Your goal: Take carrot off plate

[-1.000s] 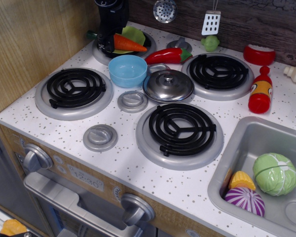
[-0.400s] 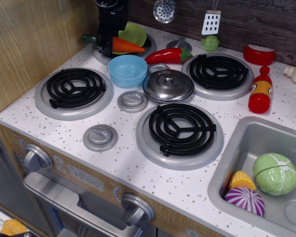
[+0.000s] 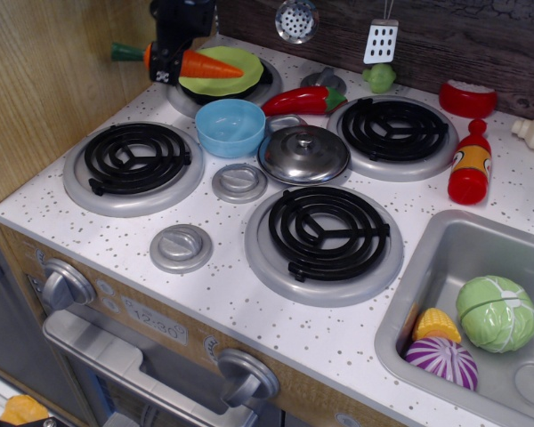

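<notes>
The orange carrot (image 3: 209, 65) with its dark green stem end pointing left is held in my black gripper (image 3: 167, 64), lifted above the stove. The gripper is shut on the carrot near its thick end. The carrot's tip reaches over the right part of the lime-green plate (image 3: 236, 78). The plate lies flat on the back left burner (image 3: 265, 89). The fingertips are partly hidden by the carrot.
A light-blue bowl (image 3: 230, 125) sits in front of the plate. A red chili pepper (image 3: 303, 100) and a steel lid (image 3: 303, 153) lie to its right. A wooden wall (image 3: 62, 80) is close on the left. A ketchup bottle (image 3: 469, 164) and a sink (image 3: 481, 302) are at right.
My gripper has risen and shifted left with the carrot in it. The plate, tilted up before, has dropped flat onto the burner.
</notes>
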